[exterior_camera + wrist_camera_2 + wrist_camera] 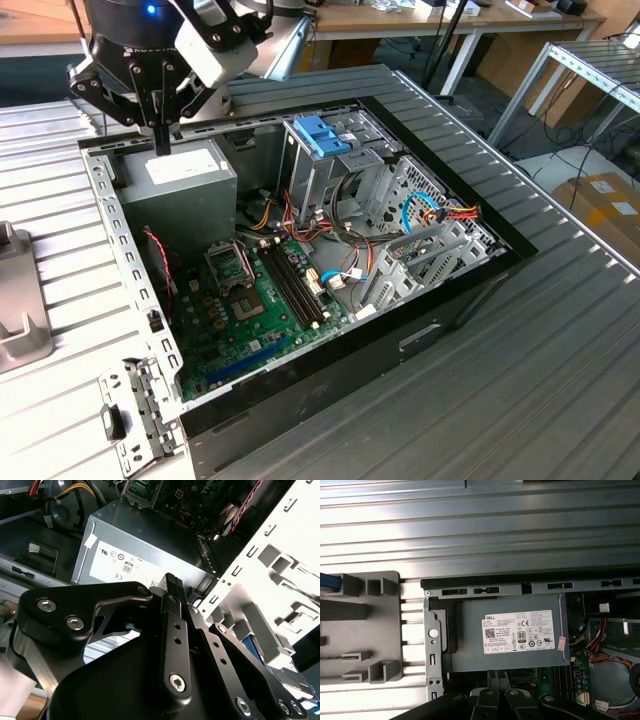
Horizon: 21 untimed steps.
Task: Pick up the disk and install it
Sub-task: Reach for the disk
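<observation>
End effector [160, 147] pressed together over power supply [185, 172], white label [519, 631] in first wrist view

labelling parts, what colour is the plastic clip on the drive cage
The plastic clip is bright blue, seen best in the exterior view.

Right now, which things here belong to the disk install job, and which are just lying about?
Job: disk, blue rail showing at the grey stand; tool, above the power supply; drive cage, likely its home.
Just there: power supply, circuit board, cables, metal bracket.
</observation>
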{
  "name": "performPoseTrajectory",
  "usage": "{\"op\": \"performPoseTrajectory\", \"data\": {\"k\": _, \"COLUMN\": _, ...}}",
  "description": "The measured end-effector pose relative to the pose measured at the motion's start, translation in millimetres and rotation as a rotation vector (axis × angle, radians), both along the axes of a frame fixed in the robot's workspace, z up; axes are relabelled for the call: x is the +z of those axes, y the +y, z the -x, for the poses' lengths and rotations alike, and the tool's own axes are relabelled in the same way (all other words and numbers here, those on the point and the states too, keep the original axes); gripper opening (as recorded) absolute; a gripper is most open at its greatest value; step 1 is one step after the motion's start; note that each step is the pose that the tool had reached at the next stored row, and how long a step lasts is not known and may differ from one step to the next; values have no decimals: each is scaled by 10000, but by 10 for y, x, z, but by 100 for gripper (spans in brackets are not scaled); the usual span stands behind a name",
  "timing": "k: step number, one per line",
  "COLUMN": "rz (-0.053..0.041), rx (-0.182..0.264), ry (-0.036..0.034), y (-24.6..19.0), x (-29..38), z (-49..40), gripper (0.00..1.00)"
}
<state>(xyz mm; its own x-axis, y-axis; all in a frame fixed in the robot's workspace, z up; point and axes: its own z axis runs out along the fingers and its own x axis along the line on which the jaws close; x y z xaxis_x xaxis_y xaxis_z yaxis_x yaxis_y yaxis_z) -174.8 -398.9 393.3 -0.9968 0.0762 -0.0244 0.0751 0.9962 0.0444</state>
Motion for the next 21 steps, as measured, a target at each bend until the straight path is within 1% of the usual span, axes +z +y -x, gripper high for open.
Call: {"op": "performPoseTrajectory", "data": {"k": 21, "rz": 0, "rx": 0, "ry": -1, "y": 0, "x": 0, "z": 123, "gripper": 10}}
